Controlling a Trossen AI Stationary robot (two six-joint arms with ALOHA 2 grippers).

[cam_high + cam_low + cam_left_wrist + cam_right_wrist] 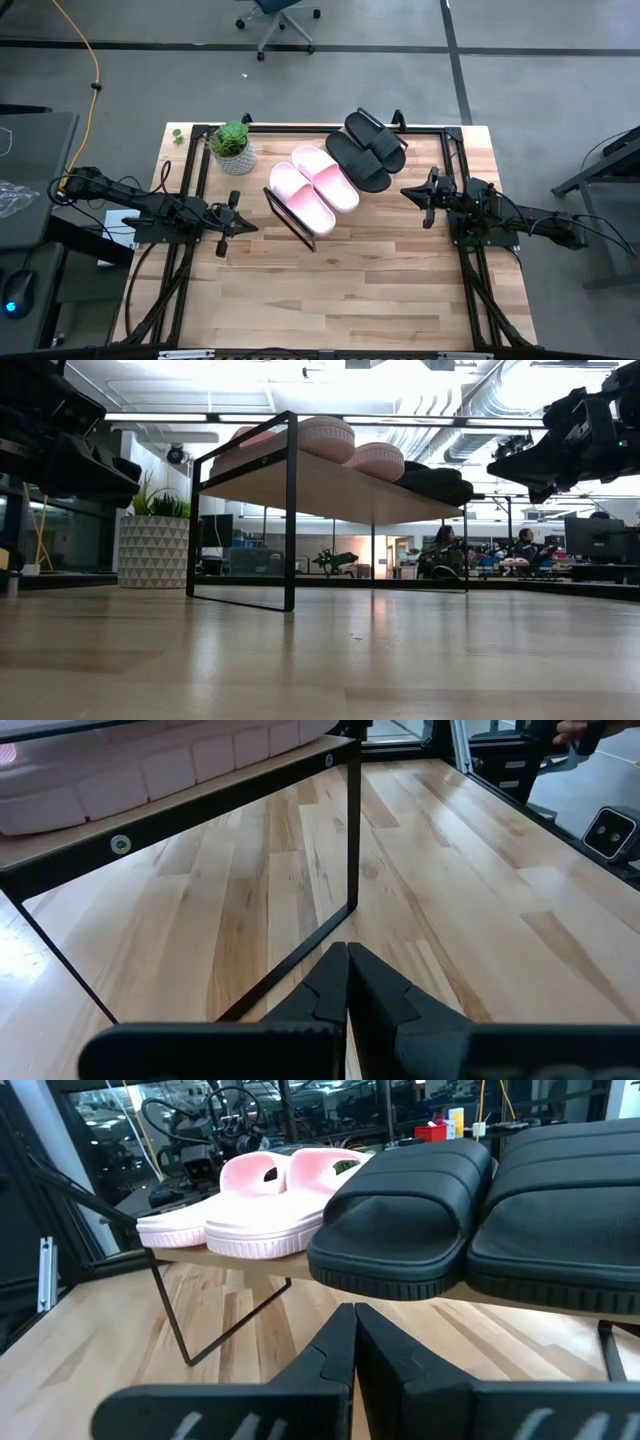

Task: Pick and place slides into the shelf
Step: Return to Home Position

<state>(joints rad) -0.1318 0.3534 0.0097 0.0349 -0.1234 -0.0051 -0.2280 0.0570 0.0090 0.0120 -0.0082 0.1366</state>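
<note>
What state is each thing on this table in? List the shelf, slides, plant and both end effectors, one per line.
Shelf: standing, full.
Pink slides: on the shelf, side by side.
Black slides: on the shelf, next to the pink pair.
Plant: upright.
Left end effector: shut, empty, clear of the shelf.
Right end effector: shut, empty, clear of the shelf.

This is an open-plan office doubling as a robotics lab. A wheeled chair (278,6) stands on grey floor, and bare ducts (500,402) cross the ceiling. People (445,543) sit at far desks near a monitor (598,538). A yellow cable (93,62) trails beyond the wooden surface (350,290).
</note>
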